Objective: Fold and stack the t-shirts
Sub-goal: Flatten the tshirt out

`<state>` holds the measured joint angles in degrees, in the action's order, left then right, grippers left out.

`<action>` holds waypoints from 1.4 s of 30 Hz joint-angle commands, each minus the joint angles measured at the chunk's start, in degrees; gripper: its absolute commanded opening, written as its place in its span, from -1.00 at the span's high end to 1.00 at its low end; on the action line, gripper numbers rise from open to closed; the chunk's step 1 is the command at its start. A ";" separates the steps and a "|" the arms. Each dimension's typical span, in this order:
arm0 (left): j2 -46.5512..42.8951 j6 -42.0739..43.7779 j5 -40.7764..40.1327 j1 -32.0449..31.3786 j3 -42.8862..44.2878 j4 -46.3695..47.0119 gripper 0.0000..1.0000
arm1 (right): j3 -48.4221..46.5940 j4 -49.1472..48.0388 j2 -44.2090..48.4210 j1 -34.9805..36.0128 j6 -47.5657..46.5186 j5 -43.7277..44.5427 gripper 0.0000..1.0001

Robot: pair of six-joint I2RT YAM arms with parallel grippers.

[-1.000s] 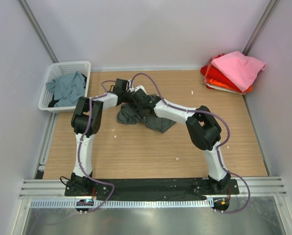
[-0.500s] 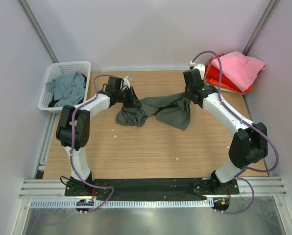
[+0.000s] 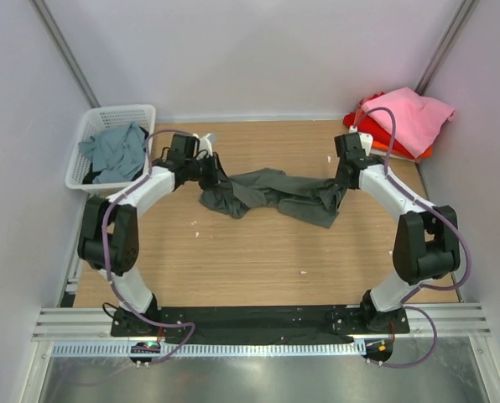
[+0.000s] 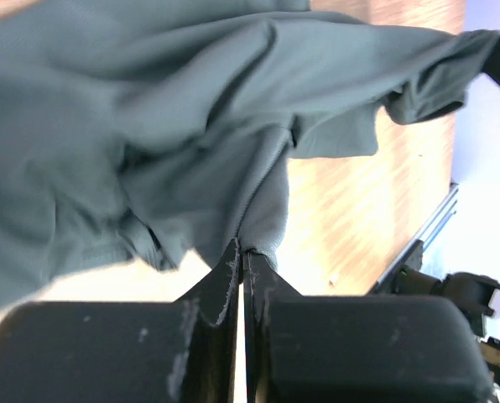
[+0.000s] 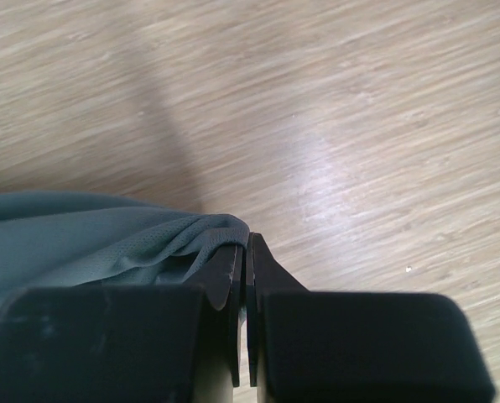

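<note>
A dark charcoal-grey t-shirt (image 3: pixel 267 195) is stretched in a crumpled band across the middle of the wooden table (image 3: pixel 258 260). My left gripper (image 3: pixel 216 174) is shut on its left end. In the left wrist view the jaws (image 4: pixel 243 252) pinch a fold of the grey cloth (image 4: pixel 191 126), which fans out ahead. At the shirt's right end my right gripper (image 3: pixel 337 190) is also shut. The right wrist view shows its jaws (image 5: pixel 247 245) clamped on a thin edge of the cloth (image 5: pixel 82 235) well above the tabletop.
A white lattice basket (image 3: pixel 91 122) at the back left holds a dusty teal-grey shirt (image 3: pixel 116 151). Folded shirts are stacked at the back right, pink (image 3: pixel 409 113) over red (image 3: pixel 366 128) and orange (image 3: pixel 393 148). Grey walls close in on three sides.
The two grippers have drawn apart. The right one swung from the centre to the right, the left one slid left, and the bunched grey shirt is now pulled out long between them.
</note>
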<state>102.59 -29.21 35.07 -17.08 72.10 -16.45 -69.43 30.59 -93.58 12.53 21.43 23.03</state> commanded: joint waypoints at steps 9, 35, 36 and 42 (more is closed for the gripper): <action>-36.73 -4.19 -7.55 -0.06 -8.72 5.03 1.00 | 2.37 -2.64 31.40 -0.58 1.16 -13.35 0.97; -69.37 -1.55 -25.05 0.03 0.69 -14.41 1.00 | -14.24 2.91 24.70 -3.20 3.35 -0.87 0.97; -68.93 -1.72 -25.05 0.03 -1.58 -12.84 1.00 | -14.07 2.72 21.02 -4.26 3.96 -3.05 0.97; -59.29 -2.43 -23.82 0.03 -11.53 -8.61 1.00 | -8.98 3.95 7.37 -11.83 7.05 -16.25 -1.00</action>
<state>37.08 -32.10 11.53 -17.12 64.40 -28.91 -79.90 33.10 -85.52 2.85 26.33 12.36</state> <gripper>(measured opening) 0.005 0.971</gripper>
